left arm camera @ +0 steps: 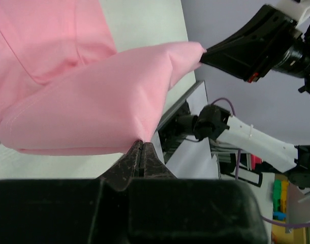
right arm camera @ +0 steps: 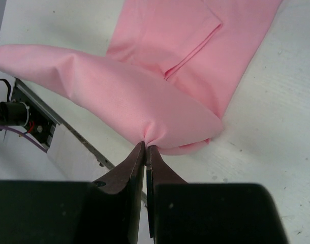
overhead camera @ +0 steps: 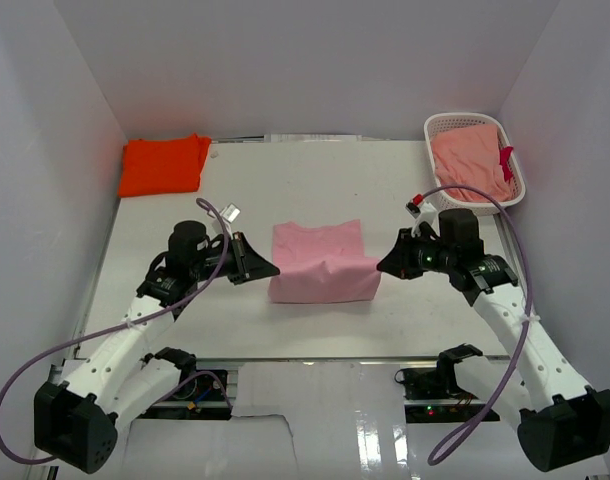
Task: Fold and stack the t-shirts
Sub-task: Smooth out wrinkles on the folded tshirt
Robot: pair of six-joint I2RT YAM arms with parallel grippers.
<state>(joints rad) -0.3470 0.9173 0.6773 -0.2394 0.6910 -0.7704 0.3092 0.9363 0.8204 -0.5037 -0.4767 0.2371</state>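
The white surface (overhead camera: pixel 405 190) filled your top view. At its centre lay the pink t-shirt (overhead camera: pixel 320 262), partly folded. Its 6 o'clock edge was raised off the surface as a slack fold strung between your two tools. The orange t-shirt (overhead camera: pixel 163 165) sat folded in the 10 o'clock corner, well apart from the pink one. The white basket (overhead camera: pixel 440 125) stood in the 2 o'clock corner with a salmon cloth (overhead camera: pixel 470 160) inside. Your left tool (overhead camera: pixel 273 270) was pressed together on the 9 o'clock end of the raised fold. Your right tool (overhead camera: pixel 381 265) was likewise pressed together, pinching the 3 o'clock end.

Each pinch took only a small nub of fabric at the very fingertips. If you had pulled the arms apart, or let one lead the other, I judge a corner could have slipped free and the fold landed skewed. The fold also sagged between the tools, so carrying it toward 12 o'clock could have laid it down bunched.

The raised fold hid the layers beneath it, and you could not tell how many layers each pinch held. Whether the basket's cloth was another shirt was unclear. A small red thing (overhead camera: pixel 505 160) on the basket's rim was too small to name.
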